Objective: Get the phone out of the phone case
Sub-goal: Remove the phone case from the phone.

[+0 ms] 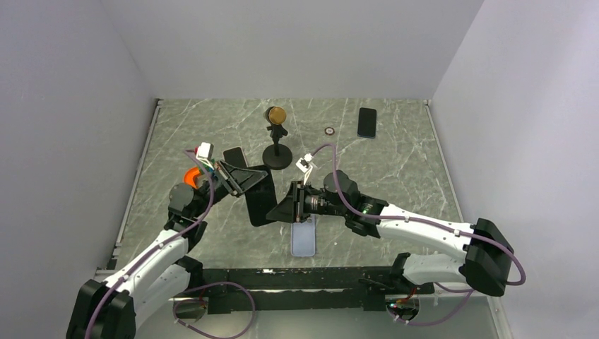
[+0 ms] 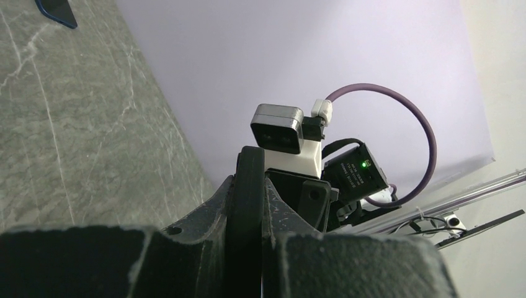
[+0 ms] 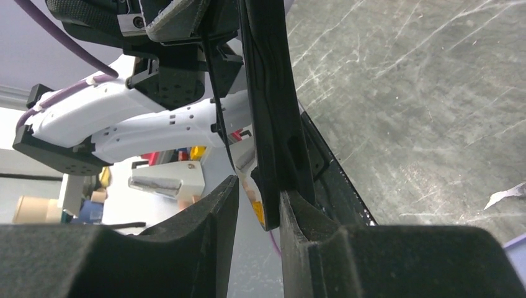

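A black phone case [image 1: 263,205] is held off the table between both arms; I cannot tell whether the phone is inside it. My left gripper [image 1: 244,180] is shut on its upper end. In the left wrist view the thin black case edge [image 2: 248,180] is pinched between the fingers of the left gripper [image 2: 249,198]. My right gripper [image 1: 291,205] is at the case's right side. In the right wrist view the case [image 3: 270,93] rests against the right finger [image 3: 298,217] of the right gripper [image 3: 259,189], with a gap to the other finger. A light blue phone [image 1: 304,236] lies flat below.
A black stand with a gold ball [image 1: 276,138] sits behind the arms. A dark phone [image 1: 366,121] and a small ring [image 1: 329,131] lie at the far right, and another dark phone [image 1: 234,155] lies near the left gripper. Walls close in the sides and back.
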Tool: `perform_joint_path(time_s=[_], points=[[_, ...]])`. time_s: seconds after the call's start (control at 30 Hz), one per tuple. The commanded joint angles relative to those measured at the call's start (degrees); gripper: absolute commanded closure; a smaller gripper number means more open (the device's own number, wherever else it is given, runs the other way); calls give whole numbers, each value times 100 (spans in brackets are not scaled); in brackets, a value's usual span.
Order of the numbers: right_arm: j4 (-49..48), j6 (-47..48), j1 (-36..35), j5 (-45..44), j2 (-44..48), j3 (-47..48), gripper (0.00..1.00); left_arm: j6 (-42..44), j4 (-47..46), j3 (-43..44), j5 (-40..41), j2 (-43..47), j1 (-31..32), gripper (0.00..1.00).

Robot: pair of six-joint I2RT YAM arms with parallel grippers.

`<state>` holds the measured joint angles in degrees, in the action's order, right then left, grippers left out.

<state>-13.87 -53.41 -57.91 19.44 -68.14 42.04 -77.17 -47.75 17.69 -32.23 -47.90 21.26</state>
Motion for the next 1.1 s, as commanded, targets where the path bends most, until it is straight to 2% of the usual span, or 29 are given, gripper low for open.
perform_joint_path(time_s=[0.0,0.13,0.3,0.37,0.43,0.47,0.5,0.6,0.67,0.77,0.87,1.07], points=[[-670,-130,238,-306,-178,212,67,-428,-574,419,-409,-61,473,100],[-1219,-426,451,243,-336,272,70,-326,-762,478,-539,-302,804,100],[-1837,-750,610,510,-394,167,75,-185,-954,508,-460,-448,1157,100],[-2233,-959,712,593,-338,-38,79,-59,-825,562,-475,-436,1214,100],[-2533,-1090,796,689,-280,-162,90,95,-654,641,-527,-424,1234,99],[-2555,-1100,827,719,-234,-193,99,206,-500,691,-577,-405,1235,90],[-2496,-1089,883,741,-156,-222,100,377,-251,759,-605,-348,1229,73],[-2406,-1169,1146,788,188,-448,100,1070,1062,962,-518,-48,1229,14],[-2337,-1258,1368,914,449,-592,100,1507,1738,1067,-486,195,1229,1],[-2103,-1318,1736,1129,870,-755,100,2050,2467,1146,-446,498,1226,1],[-1989,-1387,2034,1316,1187,-902,100,2351,2702,1147,-646,607,1229,3],[-1908,-1385,2225,1658,1370,-887,100,2058,1899,974,-1089,300,1276,35]])
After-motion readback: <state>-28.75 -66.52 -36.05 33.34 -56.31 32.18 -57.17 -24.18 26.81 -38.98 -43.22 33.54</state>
